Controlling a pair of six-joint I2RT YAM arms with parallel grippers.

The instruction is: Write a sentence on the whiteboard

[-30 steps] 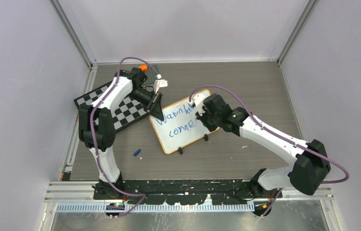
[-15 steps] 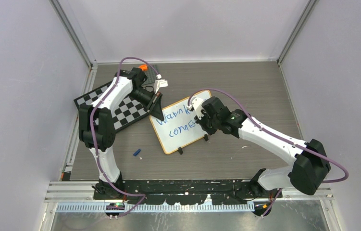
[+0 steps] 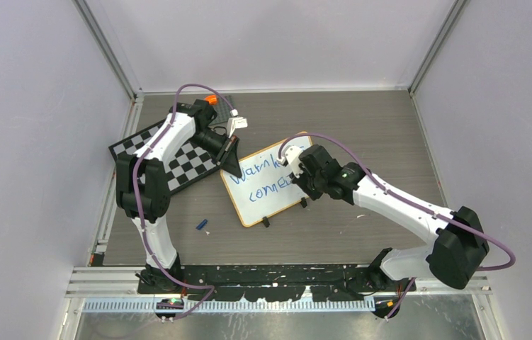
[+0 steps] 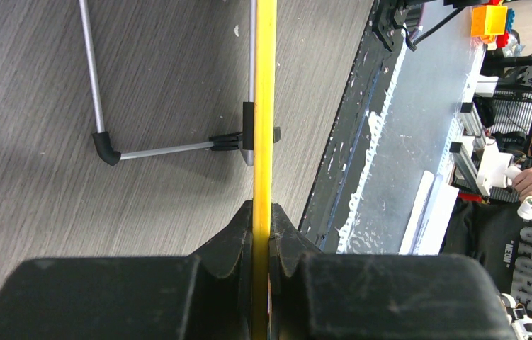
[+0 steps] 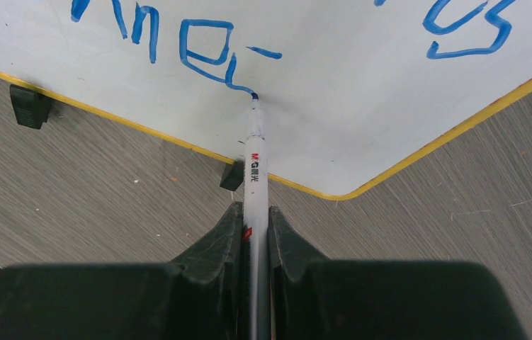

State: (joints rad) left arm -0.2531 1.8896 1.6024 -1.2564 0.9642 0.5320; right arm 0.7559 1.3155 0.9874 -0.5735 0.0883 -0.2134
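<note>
The whiteboard (image 3: 263, 198), white with a yellow-orange rim, lies tilted at the table's middle. Blue script (image 3: 266, 185) in two lines runs across it. My left gripper (image 3: 232, 166) is shut on the board's upper left rim; the left wrist view shows the yellow rim (image 4: 264, 106) edge-on between the jaws. My right gripper (image 3: 298, 177) is shut on a white marker (image 5: 254, 177). The marker's blue tip (image 5: 253, 97) touches the board (image 5: 334, 85) at the end of the second line of the sentence (image 5: 206, 49).
A black-and-white checkered board (image 3: 178, 159) lies under the left arm at the back left. A small blue cap (image 3: 202, 224) lies on the wood table in front of the whiteboard. The board's black feet (image 5: 29, 106) and wire stand (image 4: 163, 149) rest on the table.
My right gripper has moved the marker along the second line, and the blue script there has grown by a letter. The left gripper has not moved.
</note>
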